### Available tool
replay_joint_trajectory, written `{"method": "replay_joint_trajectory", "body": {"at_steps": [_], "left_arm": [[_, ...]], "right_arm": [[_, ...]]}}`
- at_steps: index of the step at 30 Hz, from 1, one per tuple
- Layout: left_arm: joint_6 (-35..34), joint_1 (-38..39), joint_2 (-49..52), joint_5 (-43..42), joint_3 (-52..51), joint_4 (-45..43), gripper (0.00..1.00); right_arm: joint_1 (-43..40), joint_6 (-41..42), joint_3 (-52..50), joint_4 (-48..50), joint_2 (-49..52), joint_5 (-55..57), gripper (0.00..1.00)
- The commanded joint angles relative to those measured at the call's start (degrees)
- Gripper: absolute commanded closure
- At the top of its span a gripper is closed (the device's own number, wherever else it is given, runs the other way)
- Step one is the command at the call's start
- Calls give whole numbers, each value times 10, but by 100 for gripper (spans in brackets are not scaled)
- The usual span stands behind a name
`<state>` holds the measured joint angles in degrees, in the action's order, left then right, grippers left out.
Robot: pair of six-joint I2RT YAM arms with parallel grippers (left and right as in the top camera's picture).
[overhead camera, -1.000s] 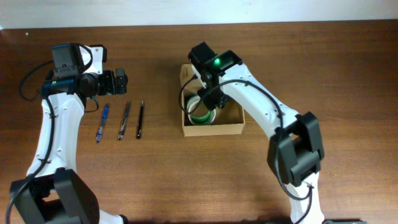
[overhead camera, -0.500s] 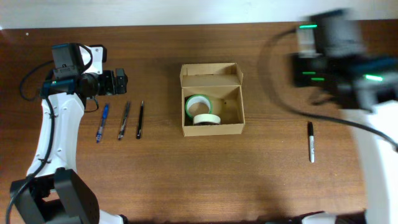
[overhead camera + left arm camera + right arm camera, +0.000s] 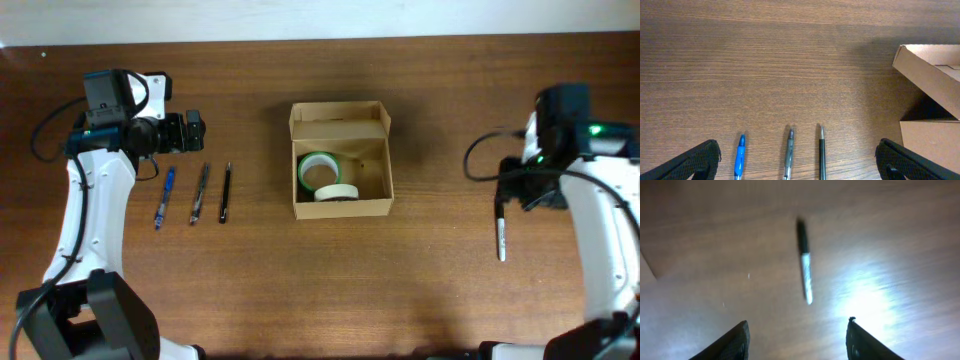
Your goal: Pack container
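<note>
The container (image 3: 340, 208) is a tan cardboard box at the table's middle, with its flap lid (image 3: 340, 116) open toward the back. A green tape roll (image 3: 318, 167) and a cream tape roll (image 3: 336, 192) lie inside it. My right gripper (image 3: 522, 188) is open and empty at the right side, high above a black and silver marker (image 3: 500, 228). The marker (image 3: 805, 262) lies ahead of the right gripper's open fingers (image 3: 797, 337). My left gripper (image 3: 190, 131) is open and empty (image 3: 800, 160) above three pens. The box flap (image 3: 935, 65) shows at the right of the left wrist view.
A blue pen (image 3: 162, 197), a grey pen (image 3: 200, 193) and a black pen (image 3: 226, 191) lie side by side at the left. They also show in the left wrist view as blue (image 3: 740, 155), grey (image 3: 788, 155) and black (image 3: 822, 155).
My right arm has swung from over the box to the table's right side, above the marker. Both tape rolls stay in the box. The left arm has not moved.
</note>
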<state>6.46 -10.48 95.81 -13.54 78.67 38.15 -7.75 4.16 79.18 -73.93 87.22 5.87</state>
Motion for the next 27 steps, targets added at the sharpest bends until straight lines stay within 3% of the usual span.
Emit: {"method": "replay_joint_trajectory", "body": {"at_steps": [1, 9, 27], "left_arm": [[9, -2, 3, -6, 12, 0, 1], [9, -2, 3, -6, 12, 0, 1], [9, -2, 3, -6, 12, 0, 1]], "right_arm": [[2, -28, -72, 40, -5, -30, 40], [-9, -41, -149, 162, 24, -37, 34], [-67, -42, -153, 220, 184, -38, 34]]}}
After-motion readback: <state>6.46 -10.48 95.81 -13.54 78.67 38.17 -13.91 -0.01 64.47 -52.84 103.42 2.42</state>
